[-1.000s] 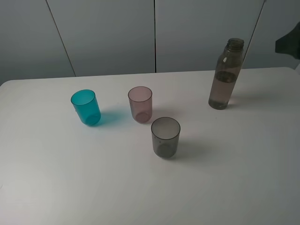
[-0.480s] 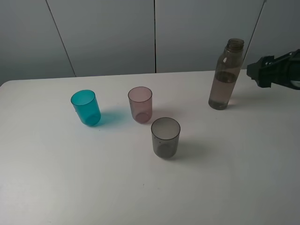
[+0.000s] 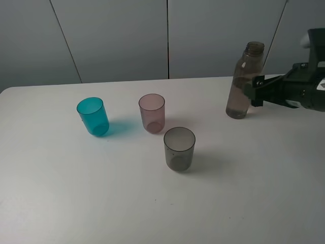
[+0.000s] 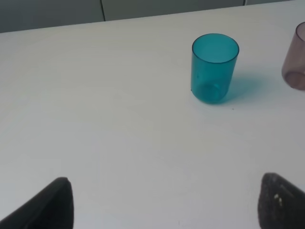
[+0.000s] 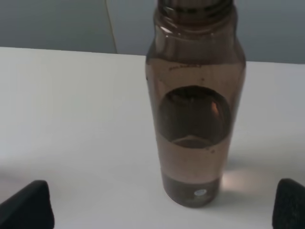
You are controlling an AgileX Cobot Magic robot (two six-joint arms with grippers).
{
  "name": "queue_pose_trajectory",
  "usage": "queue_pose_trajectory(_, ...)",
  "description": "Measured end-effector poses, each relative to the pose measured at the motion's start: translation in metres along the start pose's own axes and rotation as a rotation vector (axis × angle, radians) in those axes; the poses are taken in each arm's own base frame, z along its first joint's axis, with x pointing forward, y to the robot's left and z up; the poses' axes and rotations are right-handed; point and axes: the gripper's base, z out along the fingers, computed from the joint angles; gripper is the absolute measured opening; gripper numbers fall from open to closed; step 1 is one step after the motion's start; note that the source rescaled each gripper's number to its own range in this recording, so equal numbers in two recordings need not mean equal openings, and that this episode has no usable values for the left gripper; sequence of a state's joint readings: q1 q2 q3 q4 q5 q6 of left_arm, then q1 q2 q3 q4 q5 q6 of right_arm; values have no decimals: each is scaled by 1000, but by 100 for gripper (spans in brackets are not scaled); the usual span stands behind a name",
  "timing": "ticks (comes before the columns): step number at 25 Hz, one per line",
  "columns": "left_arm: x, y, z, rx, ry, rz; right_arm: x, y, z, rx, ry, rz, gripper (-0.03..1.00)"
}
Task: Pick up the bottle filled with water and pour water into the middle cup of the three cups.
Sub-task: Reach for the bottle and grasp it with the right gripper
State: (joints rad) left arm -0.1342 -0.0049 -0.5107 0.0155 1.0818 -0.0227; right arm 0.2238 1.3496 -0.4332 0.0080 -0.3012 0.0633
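Observation:
The smoky grey-brown bottle (image 3: 244, 84) stands upright at the table's back right, part full of water; it fills the right wrist view (image 5: 195, 119). My right gripper (image 3: 252, 91) is open, its fingertips (image 5: 28, 205) still short of the bottle, apart from it. The pale pink middle cup (image 3: 152, 112) stands between the teal cup (image 3: 93, 116) and the smoky grey cup (image 3: 179, 148). The left wrist view shows the teal cup (image 4: 214, 67) and the pink cup's edge (image 4: 296, 57). My left gripper (image 4: 164, 205) is open and empty, out of the exterior high view.
The white table (image 3: 76, 193) runs to a back edge against grey wall panels (image 3: 117, 35). Bare tabletop lies in front of the cups and between the grey cup and the bottle.
My right arm has come in from the right edge and moved left, so its open fingers are now near the bottle, not yet around it. The bottle and cups have not moved.

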Motion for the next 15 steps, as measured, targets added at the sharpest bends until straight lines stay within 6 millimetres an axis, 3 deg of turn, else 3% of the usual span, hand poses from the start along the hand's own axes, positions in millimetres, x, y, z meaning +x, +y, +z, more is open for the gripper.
queue_pose_trajectory(15, 0, 0, 0, 0, 0, 0, 47, 2, 64, -49, -28, 10, 100)
